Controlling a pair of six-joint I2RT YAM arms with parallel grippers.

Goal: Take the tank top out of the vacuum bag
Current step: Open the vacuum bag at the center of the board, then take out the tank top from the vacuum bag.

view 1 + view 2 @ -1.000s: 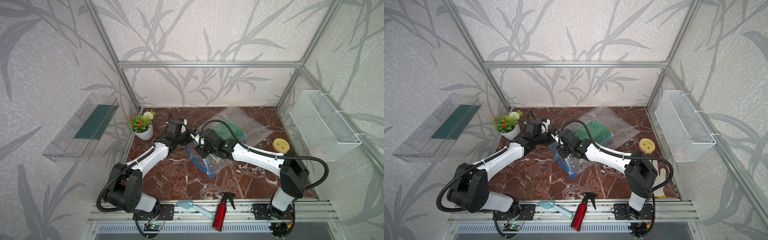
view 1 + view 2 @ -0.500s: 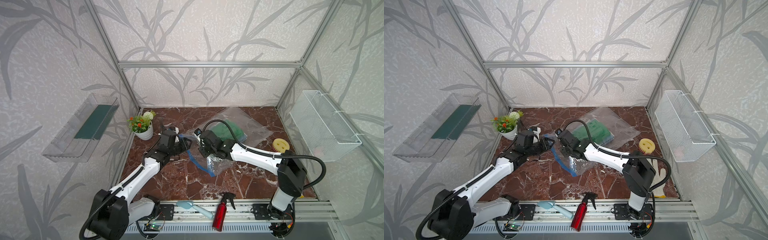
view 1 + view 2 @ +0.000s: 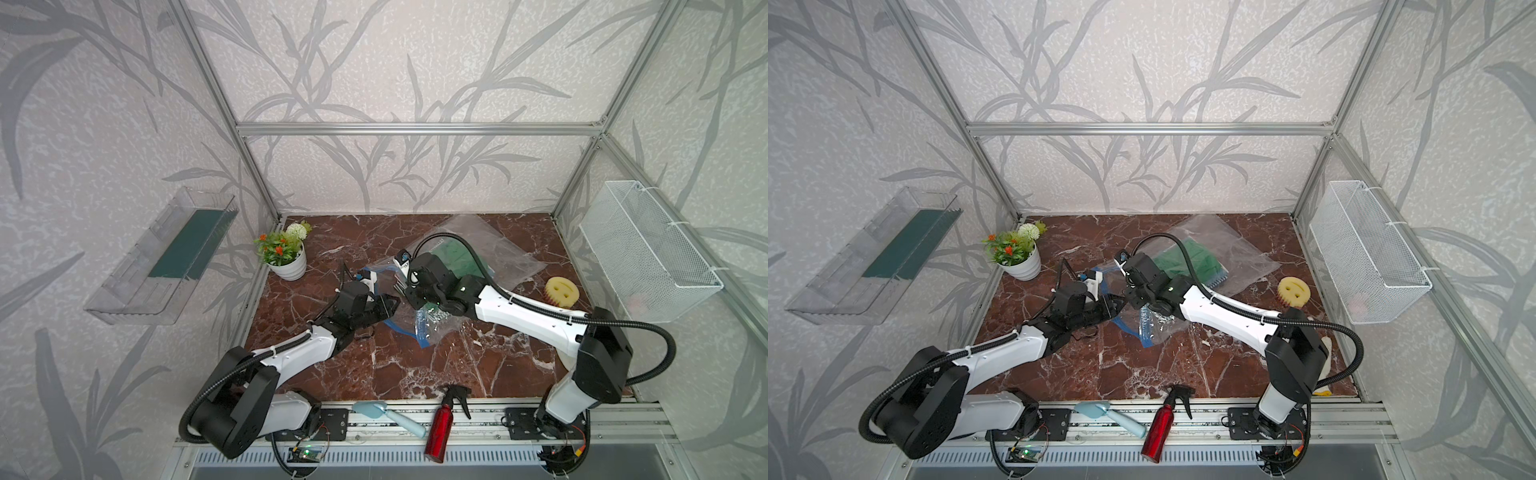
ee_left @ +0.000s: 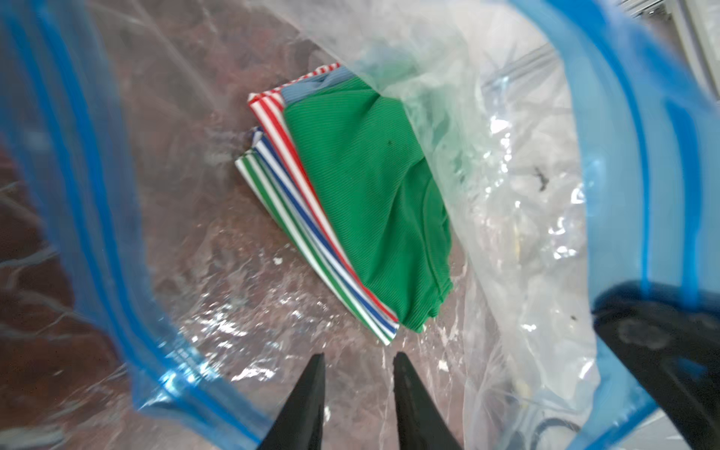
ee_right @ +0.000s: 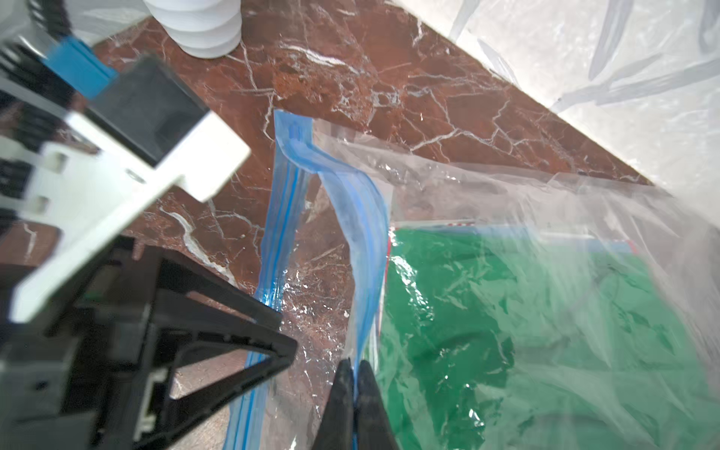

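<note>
The vacuum bag (image 3: 505, 257) (image 3: 1237, 255) lies crinkled on the marble top, its blue zip strip (image 5: 362, 218) lifted into an open mouth. Inside, the green ribbed tank top (image 4: 370, 195) (image 5: 526, 331) (image 3: 1196, 262) rests folded on striped cloths (image 4: 296, 206). My right gripper (image 5: 354, 364) (image 3: 409, 296) is shut on the upper zip strip, holding it up. The left gripper (image 4: 358, 356) (image 3: 392, 305) is open with nothing between its fingers. It sits in the bag's mouth, tips a short way from the folded stack. The blue strip (image 4: 85, 187) rings the left wrist view.
A potted plant (image 3: 282, 257) stands at the back left and a yellow sponge (image 3: 562, 291) at the right. A red spray bottle (image 3: 442, 419) and a light blue brush (image 3: 386, 413) lie on the front rail. A wire basket (image 3: 648, 257) and a clear shelf (image 3: 166, 257) hang on the side walls.
My left gripper let go, opened and shifted toward the front and down into the bag's mouth. My right gripper closed on the zip strip and keeps it raised.
</note>
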